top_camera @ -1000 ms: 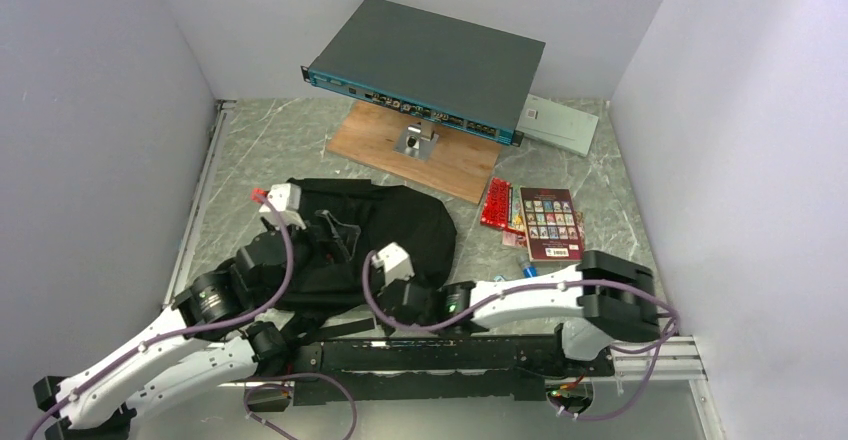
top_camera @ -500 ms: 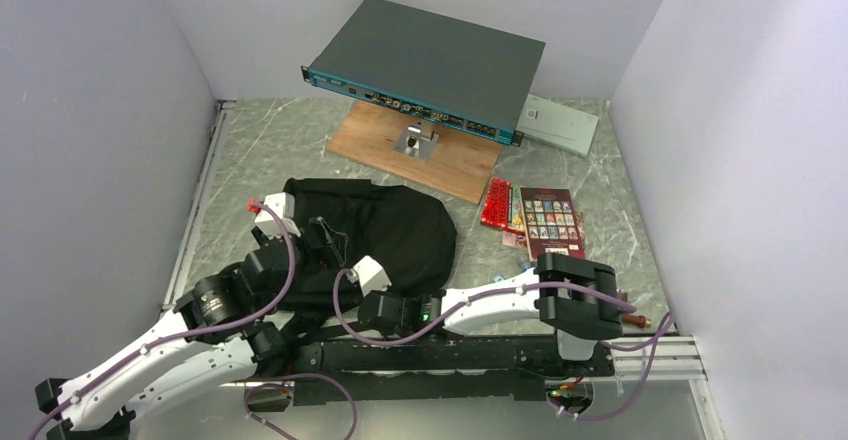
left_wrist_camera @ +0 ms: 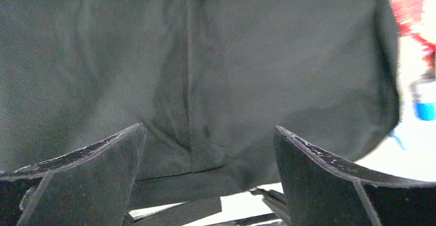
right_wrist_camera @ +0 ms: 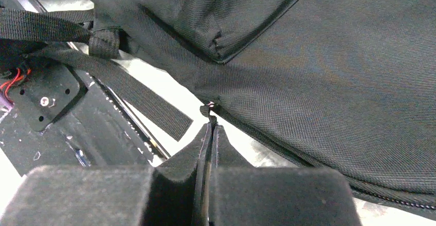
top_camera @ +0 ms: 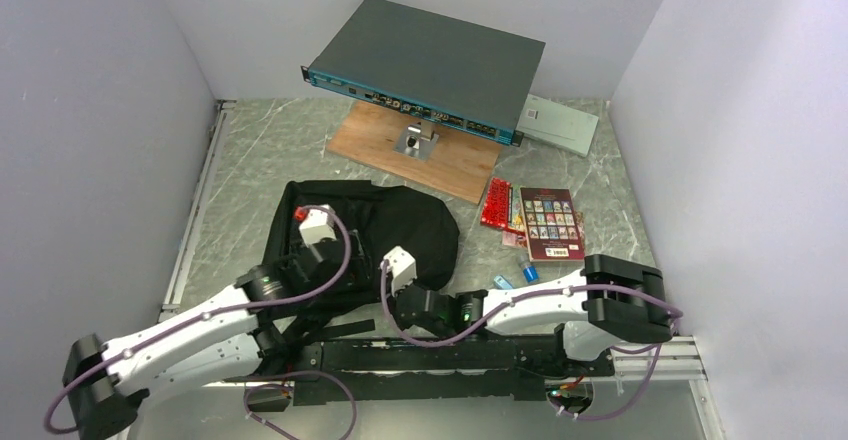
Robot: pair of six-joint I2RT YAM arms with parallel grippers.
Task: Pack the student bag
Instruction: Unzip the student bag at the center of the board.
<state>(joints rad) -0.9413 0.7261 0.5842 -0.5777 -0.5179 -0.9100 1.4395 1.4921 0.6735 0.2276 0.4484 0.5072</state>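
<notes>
Top external view: the left arm reaches from the near left corner up and to the right, with its wrist low over the near left part of the backpack [top_camera: 410, 225]. The bag lies slumped on the table [top_camera: 250, 150] in the middle, just beyond the arm bases. The left gripper [left_wrist_camera: 208, 136] has its fingers spread wide over black fabric and holds nothing.

The right arm lies folded along the near edge, its forearm running leftwards. The right gripper [right_wrist_camera: 211, 128] points at the bag's near edge with its fingers pressed together. A small tab [right_wrist_camera: 207, 108] on the bag's seam sits right at their tips; whether it is pinched I cannot tell. A loose strap [right_wrist_camera: 144, 102] lies just left of them.

To the right of the bag lie a red packet [top_camera: 497, 203], a dark red booklet [top_camera: 550, 222] with a grid of small pictures, and a blue-capped item [top_camera: 528, 272]. Their print is too small to read. The left wrist view shows only a red and blue blur at its right edge.
</notes>
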